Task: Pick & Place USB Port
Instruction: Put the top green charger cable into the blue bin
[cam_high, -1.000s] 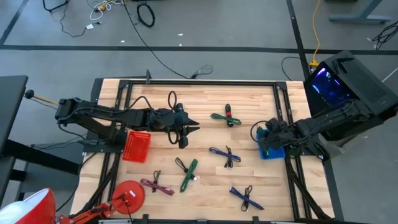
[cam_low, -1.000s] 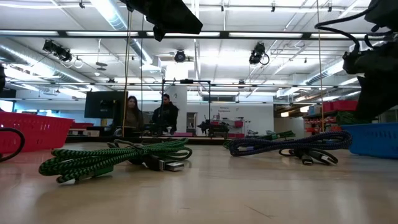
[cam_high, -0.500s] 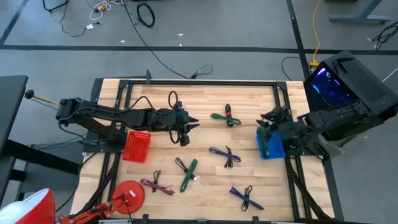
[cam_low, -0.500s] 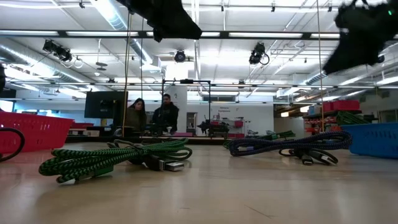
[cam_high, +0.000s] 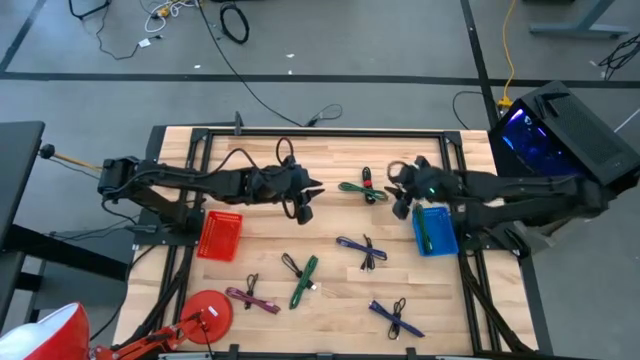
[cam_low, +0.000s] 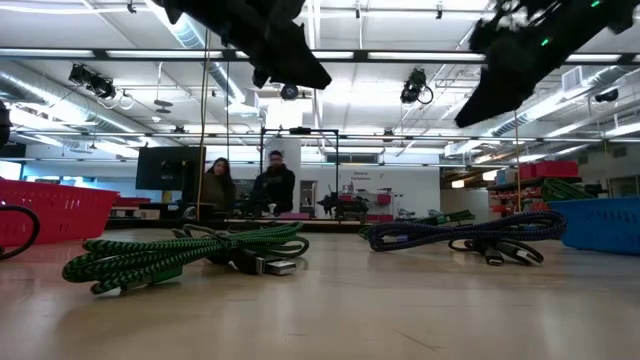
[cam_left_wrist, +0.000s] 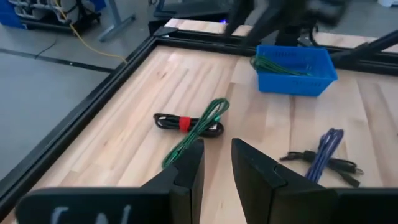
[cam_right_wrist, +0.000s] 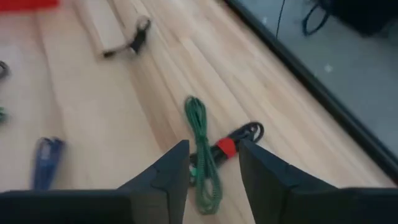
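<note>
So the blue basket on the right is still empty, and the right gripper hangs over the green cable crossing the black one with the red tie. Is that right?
Not quite: the blue basket is not empty. The high view and the left wrist view show a green cable lying in it. The rest holds: the right gripper, fingers apart, hangs over the green cable crossing the black one with the red tie.

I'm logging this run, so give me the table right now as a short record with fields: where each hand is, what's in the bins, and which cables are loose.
left hand: open, empty, above table middle
right hand: open, empty, over the green cable and the black one with red tie
blue bin: right edge, holds a green cable
red bin: left side, no cable seen inside
loose cables: blue cable, two green cables by black ones, pink cable, second blue cable
</note>
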